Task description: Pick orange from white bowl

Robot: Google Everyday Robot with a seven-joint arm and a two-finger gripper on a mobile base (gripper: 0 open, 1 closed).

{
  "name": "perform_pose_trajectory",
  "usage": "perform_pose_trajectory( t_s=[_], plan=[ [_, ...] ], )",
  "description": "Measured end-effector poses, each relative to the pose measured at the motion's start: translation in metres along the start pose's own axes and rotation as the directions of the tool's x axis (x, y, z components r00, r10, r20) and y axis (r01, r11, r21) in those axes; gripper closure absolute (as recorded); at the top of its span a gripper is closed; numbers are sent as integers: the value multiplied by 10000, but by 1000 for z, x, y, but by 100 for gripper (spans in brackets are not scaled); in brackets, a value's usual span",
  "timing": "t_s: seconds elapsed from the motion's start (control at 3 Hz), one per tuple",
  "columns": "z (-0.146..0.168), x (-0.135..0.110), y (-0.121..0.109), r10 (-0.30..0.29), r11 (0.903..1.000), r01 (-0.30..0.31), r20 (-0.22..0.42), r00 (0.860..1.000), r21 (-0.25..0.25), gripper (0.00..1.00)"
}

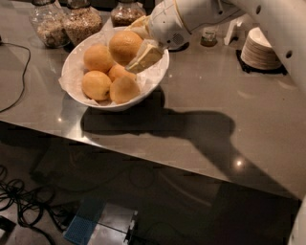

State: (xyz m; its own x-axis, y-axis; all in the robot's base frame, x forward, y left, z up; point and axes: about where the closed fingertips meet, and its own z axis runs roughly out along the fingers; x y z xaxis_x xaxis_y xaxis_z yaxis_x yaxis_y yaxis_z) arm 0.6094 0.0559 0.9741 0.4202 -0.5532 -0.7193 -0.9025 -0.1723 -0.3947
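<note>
Over the white bowl (107, 104): my pincer (129, 49) sat at the far right side, just inside the rim.
Pincer state: clamped on the orange (123, 44), one finger (145, 56) against its lower right side and the other on its upper right side.
Orange: topmost fruit at the back of the bowl, between my two fingers and higher than the rest.
Other oranges: four lay below and to the left on the crumpled paper (67, 76), the nearest (117, 72) tucked right under the held one.
Arm (201, 12): reached in from the upper right and slanted down and left, its rounded wrist just beyond the bowl's rim.
Counter (215, 95): grey, carrying the bowl.
Jars (64, 21): behind the bowl.
Stack of small dishes (260, 48): well apart, on the right.
</note>
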Motion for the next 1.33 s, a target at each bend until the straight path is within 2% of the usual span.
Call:
perform_pose_trajectory(
  t_s=[0.33,0.67,1.0,1.33],
  plan=[
    [7,-12,10,-177,9991,188,304,9994,-370,100],
    [-9,-41,45,-456,9959,510,726,9963,-742,100],
    [-36,-74,85,-743,9932,841,1181,9902,-800,100],
    [-55,-102,121,-938,9924,1052,1631,9821,-631,100]
  ],
)
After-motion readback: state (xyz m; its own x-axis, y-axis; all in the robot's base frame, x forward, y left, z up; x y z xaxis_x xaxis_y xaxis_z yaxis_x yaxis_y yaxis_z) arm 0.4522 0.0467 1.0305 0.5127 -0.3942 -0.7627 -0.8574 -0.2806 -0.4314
